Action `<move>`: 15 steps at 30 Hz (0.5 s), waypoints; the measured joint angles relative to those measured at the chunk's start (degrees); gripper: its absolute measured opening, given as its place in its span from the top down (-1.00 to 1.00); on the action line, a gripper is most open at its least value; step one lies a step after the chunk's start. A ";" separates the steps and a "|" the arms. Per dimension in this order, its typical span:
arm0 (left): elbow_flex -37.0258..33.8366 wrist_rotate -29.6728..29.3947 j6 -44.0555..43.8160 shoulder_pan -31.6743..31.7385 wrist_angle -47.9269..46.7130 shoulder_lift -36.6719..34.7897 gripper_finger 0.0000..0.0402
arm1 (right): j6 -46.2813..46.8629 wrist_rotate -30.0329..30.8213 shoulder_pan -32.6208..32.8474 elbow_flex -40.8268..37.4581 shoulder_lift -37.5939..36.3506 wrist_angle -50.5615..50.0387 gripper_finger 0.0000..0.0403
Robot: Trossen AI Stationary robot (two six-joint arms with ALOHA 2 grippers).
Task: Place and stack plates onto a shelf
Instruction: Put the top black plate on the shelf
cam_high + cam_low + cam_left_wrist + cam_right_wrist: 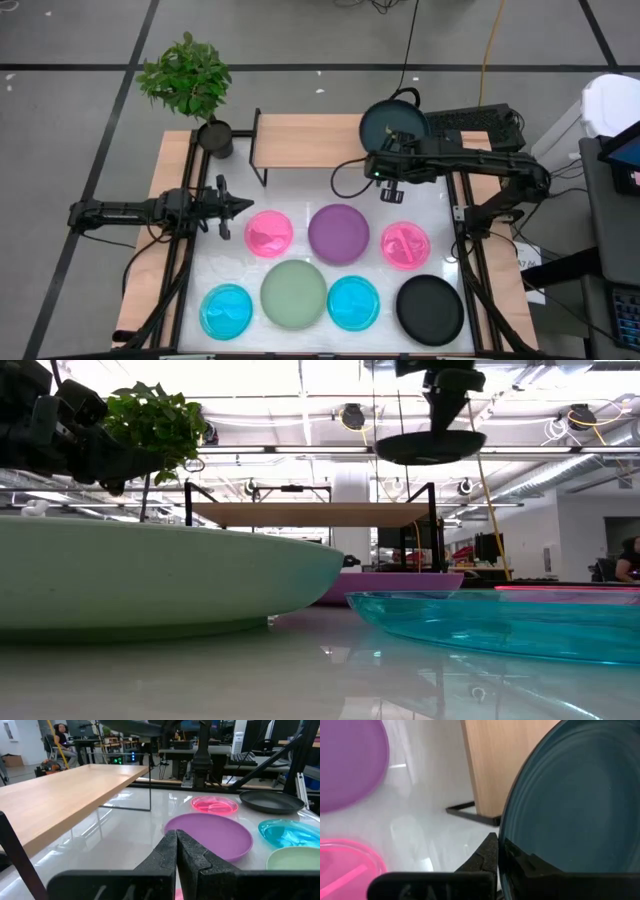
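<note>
A dark teal plate (pixel 393 125) hangs over the right end of the shelf (pixel 300 140), a low wooden top on thin black legs at the table's far edge. My right gripper (pixel 500 857) is shut on this plate. In the low view the plate (pixel 430 448) floats well above the shelf (pixel 300 515). Seven other plates rest flat on the white table: pink (pixel 268 233), purple (pixel 338 232), pink (pixel 406 245), cyan (pixel 226 310), sage green (pixel 293 294), cyan (pixel 353 302) and black (pixel 430 308). My left gripper (pixel 245 207) waits shut at the table's left, level. My right gripper pinches the teal plate's rim (pixel 506 840) on the side toward the table's near edge, with one finger (pixel 485 857) outside the rim and the other over the plate's inner face. The fingers slant down toward the left. The plate is lifted clear, roughly level.
A potted plant (pixel 190 85) stands at the shelf's left end. A keyboard (pixel 475 125) lies beyond the table's far right corner. Bare white tabletop lies between the shelf's legs and the row of pink and purple plates.
</note>
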 joint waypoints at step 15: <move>0.00 0.02 -1.51 0.00 -0.41 0.02 0.98 | -11.12 -0.33 -0.07 4.02 1.16 12.37 1.00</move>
